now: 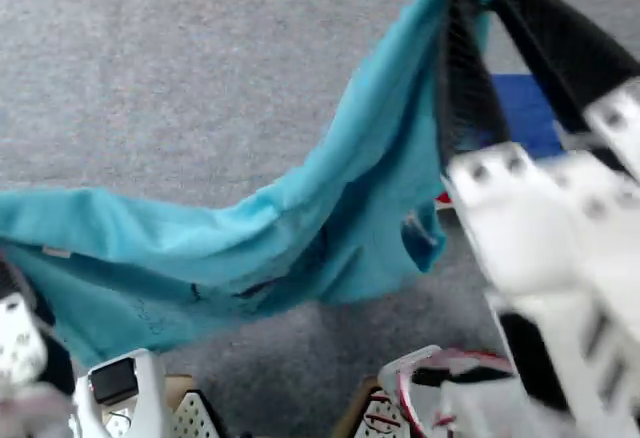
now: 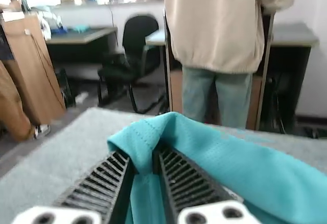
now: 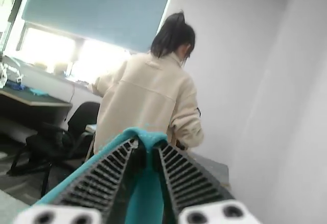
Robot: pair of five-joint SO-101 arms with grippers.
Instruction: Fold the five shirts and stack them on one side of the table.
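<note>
Grey table (image 1: 150, 78) lies under the teal shirt (image 1: 300, 228), slung in the air with its long axis lower left to upper right (high view), left gripper (image 2: 143, 155) and right gripper (image 3: 145, 146) each clamped on an end, so lowering likely needs both.
</note>
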